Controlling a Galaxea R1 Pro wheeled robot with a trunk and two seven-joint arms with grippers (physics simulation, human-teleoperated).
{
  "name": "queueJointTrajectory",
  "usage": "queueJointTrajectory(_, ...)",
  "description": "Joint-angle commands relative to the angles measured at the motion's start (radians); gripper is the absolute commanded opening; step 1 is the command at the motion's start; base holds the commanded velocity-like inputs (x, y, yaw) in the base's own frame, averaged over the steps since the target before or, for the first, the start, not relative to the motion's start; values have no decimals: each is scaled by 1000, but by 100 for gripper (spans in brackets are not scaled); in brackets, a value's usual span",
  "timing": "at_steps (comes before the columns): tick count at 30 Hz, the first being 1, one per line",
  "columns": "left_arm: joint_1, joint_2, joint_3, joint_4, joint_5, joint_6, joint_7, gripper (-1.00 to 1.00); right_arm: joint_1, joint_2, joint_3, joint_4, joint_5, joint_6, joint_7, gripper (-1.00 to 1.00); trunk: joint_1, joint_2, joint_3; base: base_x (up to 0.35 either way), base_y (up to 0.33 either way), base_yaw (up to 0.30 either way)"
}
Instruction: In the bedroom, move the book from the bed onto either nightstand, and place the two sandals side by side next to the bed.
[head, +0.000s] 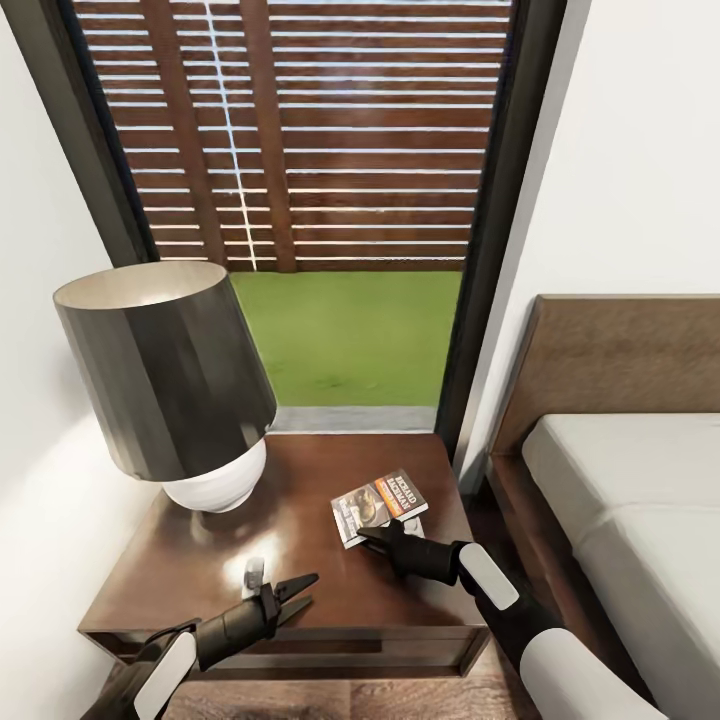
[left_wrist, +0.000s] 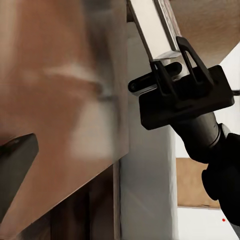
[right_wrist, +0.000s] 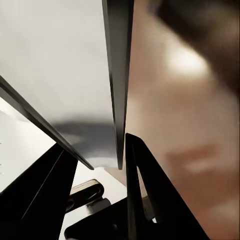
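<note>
The book (head: 378, 505), a thin paperback with an orange band, is held just above the dark brown nightstand (head: 300, 500) near its right side. My right gripper (head: 372, 535) is shut on its near edge. The right wrist view looks along the book (right_wrist: 75, 75), whose thickness sits between my two dark fingers (right_wrist: 145, 200). From the left wrist I see the right gripper (left_wrist: 170, 70) clamped around the pale book (left_wrist: 150, 25). My left gripper (head: 303, 592) hangs open and empty over the nightstand's front edge. The bed (head: 640, 500) lies to the right. The sandals are out of view.
A lamp (head: 165, 370) with a wide dark shade and a white base takes up the nightstand's left half. A tall dark-framed window (head: 340, 200) stands behind, with white walls on both sides. The bed's brown headboard (head: 620, 360) rises close to the nightstand's right edge.
</note>
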Motion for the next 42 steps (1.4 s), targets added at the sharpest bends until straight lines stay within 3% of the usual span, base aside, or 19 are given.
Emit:
queueJointTrajectory(1, 0, 1, -5, 1, 1, 6, 3, 100, -1, 0, 0, 0, 4, 1, 6, -100, 0, 0, -1, 0, 0, 0)
queueJointTrajectory(12, 0, 1, -5, 1, 1, 6, 2, 100, -1, 0, 0, 1, 4, 1, 6, -100, 0, 0, -1, 0, 0, 0)
queueJointTrajectory(15, 0, 1, -5, 1, 1, 6, 2, 100, -1, 0, 0, 1, 4, 1, 6, -100, 1, -1, -13, 0, 0, 0)
queueJointTrajectory(42, 0, 1, -5, 1, 1, 7, 2, 100, -1, 0, 0, 1, 4, 1, 6, -100, 1, -1, -13, 0, 0, 0)
